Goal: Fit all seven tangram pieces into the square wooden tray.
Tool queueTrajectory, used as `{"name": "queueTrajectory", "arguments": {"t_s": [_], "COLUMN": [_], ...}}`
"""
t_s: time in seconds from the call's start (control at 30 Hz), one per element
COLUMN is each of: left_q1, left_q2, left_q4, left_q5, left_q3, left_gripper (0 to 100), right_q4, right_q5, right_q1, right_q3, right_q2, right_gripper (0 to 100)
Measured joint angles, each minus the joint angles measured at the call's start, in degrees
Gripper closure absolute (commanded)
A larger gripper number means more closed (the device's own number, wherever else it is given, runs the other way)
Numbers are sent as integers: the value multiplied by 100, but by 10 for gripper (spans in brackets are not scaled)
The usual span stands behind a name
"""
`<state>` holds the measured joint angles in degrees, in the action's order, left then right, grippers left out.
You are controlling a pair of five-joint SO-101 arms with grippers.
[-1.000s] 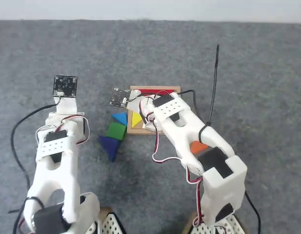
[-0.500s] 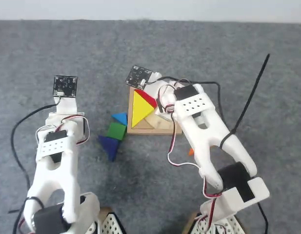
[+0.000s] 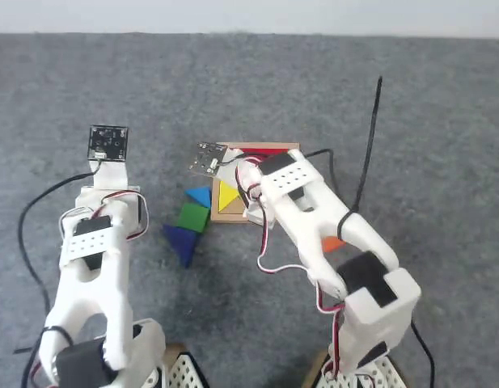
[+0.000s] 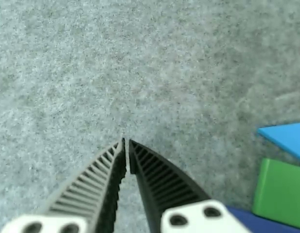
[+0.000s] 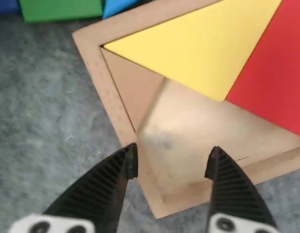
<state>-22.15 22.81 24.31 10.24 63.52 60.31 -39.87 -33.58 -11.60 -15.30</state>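
Observation:
The square wooden tray (image 5: 107,85) holds a yellow triangle, a red triangle and a small brown triangle; the rest of its floor is bare. My right gripper (image 5: 173,158) hovers open over the tray's near corner, nothing between its fingers. In the high view the right arm covers most of the tray (image 3: 230,216), with the yellow triangle (image 3: 226,196) and red triangle (image 3: 261,151) peeking out. A light blue triangle (image 3: 199,196), green square (image 3: 192,217) and dark blue triangle (image 3: 181,240) lie just left of the tray. An orange piece (image 3: 330,242) shows beside the right arm. My left gripper (image 4: 125,141) is shut over bare carpet.
Grey carpet covers the whole table. The left arm stands at the left, its wrist camera board (image 3: 108,142) pointing at the carpet beside the pieces. A black cable tie (image 3: 370,137) sticks up from the right arm.
The right arm shifted a little to the right, uncovering more of the tray, then came back. The left arm has not moved.

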Motion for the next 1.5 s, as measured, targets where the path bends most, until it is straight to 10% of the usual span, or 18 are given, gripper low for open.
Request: {"name": "queueTrajectory", "arguments": {"t_s": [0.13,0.9,1.3,1.5], "left_q1": [0,0,0,0], "left_q2": [0,0,0,0], "left_q4": [0,0,0,0], "left_q5": [0,0,0,0], "left_q3": [0,0,0,0], "left_gripper": [985,985,985,985], "right_q4": [88,466,466,677], "right_q5": [0,413,114,44], "right_q1": [0,1011,3516,4334], "right_q3": [352,281,44,44], "right_q2": [-369,1477,2892,2391], "right_gripper": [997,991,988,587]}}
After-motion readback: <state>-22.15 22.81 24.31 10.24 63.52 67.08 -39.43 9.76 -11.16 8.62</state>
